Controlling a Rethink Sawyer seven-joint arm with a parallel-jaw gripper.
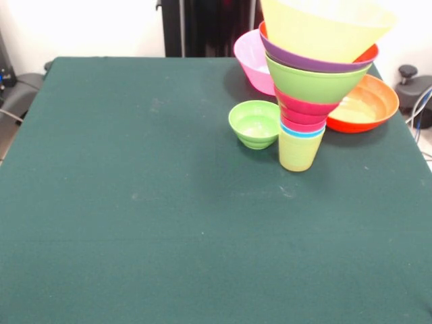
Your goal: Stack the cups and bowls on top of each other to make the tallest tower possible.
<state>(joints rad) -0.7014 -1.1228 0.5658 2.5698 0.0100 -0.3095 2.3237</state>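
The tower stands upright on the green surface, right of centre toward the far side; a yellow-green cup is lowest, then blue, red and pink rims, a lime bowl, a purple rim, and a big yellow bowl on top. A small green bowl sits just left of its base; a pink bowl and an orange bowl lie behind; the jaws are out of sight in this view, so their state cannot be told.
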